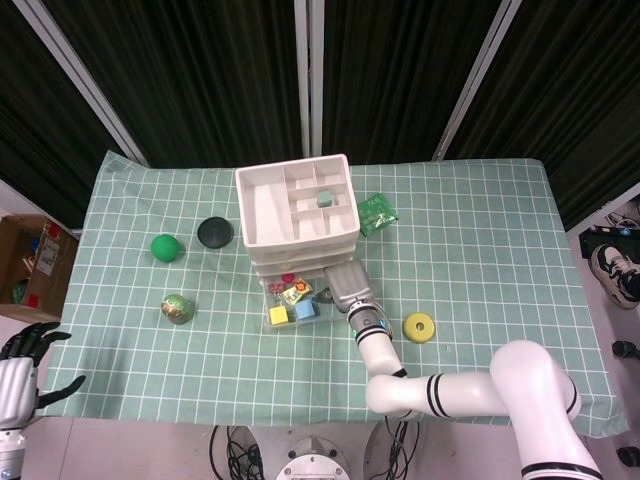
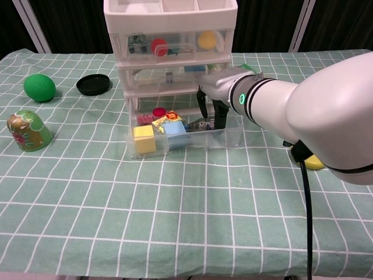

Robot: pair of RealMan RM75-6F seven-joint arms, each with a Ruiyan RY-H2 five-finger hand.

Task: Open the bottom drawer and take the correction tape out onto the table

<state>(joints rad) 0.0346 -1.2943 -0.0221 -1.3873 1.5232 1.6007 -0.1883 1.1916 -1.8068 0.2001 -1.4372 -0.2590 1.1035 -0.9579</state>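
Correction tape (image 2: 202, 123) lay in the open bottom drawer (image 2: 233, 137), centre of the chest view, directly beneath my right robot hand (image 2: 211, 109), whose fingers straddled it; whether they had clenched, I couldn't tell. Left robot hand (image 1: 22, 372) idled released, lower left.

Right hand (image 2: 214, 105) reaches down into the open bottom drawer (image 2: 233, 137); fingertips drop behind the clear front wall, so can't tell if they're closed on anything. The dark item under them (image 2: 201, 123), prob. the correction tape, is half covered by fingers & too small to make out. Head view: hand's back hides that end of the drawer. Yellow ring (image 2: 315, 163) mostly behind right forearm in chest view. Left hand (image 1: 18, 370) cut off by left & bottom edge in head view, not in chest view. Upper drawers' contents blurry thru plastic.
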